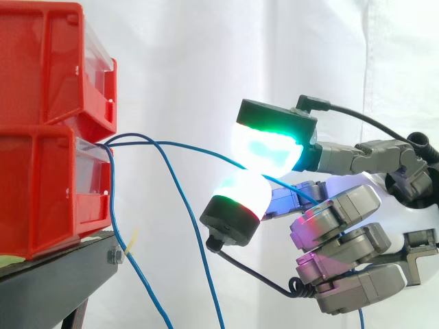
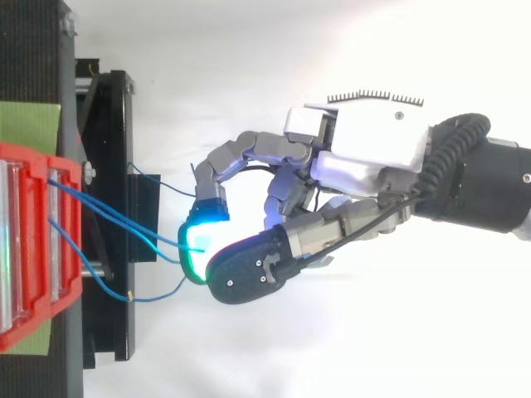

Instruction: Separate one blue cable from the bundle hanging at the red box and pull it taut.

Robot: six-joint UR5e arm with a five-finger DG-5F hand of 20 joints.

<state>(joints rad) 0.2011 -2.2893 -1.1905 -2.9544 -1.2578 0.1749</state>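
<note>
While the other blue strands (image 1: 139, 274) are hanging slack off the red bins (image 1: 41, 192), the hand (image 2: 373, 141) is pinching one thin blue cable (image 1: 192, 147) between glowing pads (image 1: 264, 149). It is running nearly straight from the lower bin to the pinch.

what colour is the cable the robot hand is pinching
Blue; the cable shows best in the side view.

robot hand (image 2: 373, 145): grey links | white palm shell | pads (image 1: 264, 149) glowing green-white
</note>
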